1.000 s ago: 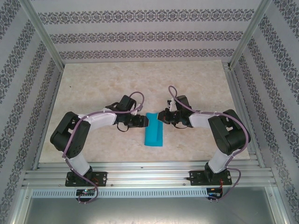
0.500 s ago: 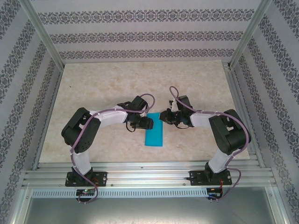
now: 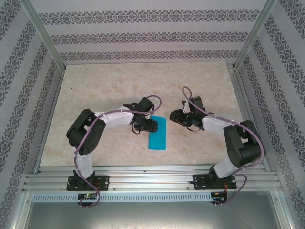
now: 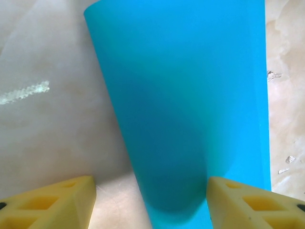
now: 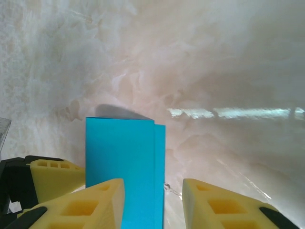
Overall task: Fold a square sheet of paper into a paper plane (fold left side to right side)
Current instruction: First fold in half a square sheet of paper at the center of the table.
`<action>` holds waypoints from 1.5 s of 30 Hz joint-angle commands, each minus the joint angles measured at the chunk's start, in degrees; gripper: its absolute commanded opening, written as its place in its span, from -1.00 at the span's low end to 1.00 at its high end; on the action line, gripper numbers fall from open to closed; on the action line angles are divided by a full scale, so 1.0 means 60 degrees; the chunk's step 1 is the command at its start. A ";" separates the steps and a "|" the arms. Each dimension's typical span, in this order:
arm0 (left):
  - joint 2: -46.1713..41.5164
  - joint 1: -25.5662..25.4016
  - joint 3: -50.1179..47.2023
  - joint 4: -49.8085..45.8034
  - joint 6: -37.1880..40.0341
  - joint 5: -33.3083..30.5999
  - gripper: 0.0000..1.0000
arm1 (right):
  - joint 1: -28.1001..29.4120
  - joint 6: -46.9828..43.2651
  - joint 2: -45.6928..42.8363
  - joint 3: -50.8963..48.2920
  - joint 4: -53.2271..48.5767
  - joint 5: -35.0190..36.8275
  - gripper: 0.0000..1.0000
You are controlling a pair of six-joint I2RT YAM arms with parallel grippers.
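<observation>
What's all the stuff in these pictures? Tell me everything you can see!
paper: one, bright blue, folded in half, lying flat mid-table
table: one, creamy marble look, under everything
walls: three, white with grey patterned stripes, around the table
frame: one, silver metal, along the near edge and up the corners
left arm: one, black and white with a purple cable, bolted at the near edge
right arm: one, same colours, bolted at the near edge
left gripper: one, yellow fingers, open, at the paper's left edge
right gripper: one, yellow fingers, open, just right of the paper's far end
</observation>
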 commanded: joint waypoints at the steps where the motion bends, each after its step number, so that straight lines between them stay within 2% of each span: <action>1: 0.0436 -0.0238 0.0235 -0.0146 0.0365 -0.0148 0.29 | -0.0096 -0.0410 -0.0201 -0.0301 -0.0420 0.0333 -0.26; 6: 0.0540 -0.0306 0.0393 -0.0319 0.0477 -0.0243 0.29 | -0.0094 -0.0001 -0.0201 -0.0596 0.0142 -0.0161 -0.28; 11: 0.0611 -0.0360 0.0486 -0.0307 0.0523 -0.0183 0.30 | -0.0038 0.0569 -0.0159 -0.0914 0.0837 -0.0632 -0.38; 45: 0.1218 -0.0488 0.0885 -0.0230 0.0353 -0.0201 0.34 | 0.0736 0.1157 0.0121 -0.0975 0.1263 -0.0604 -0.47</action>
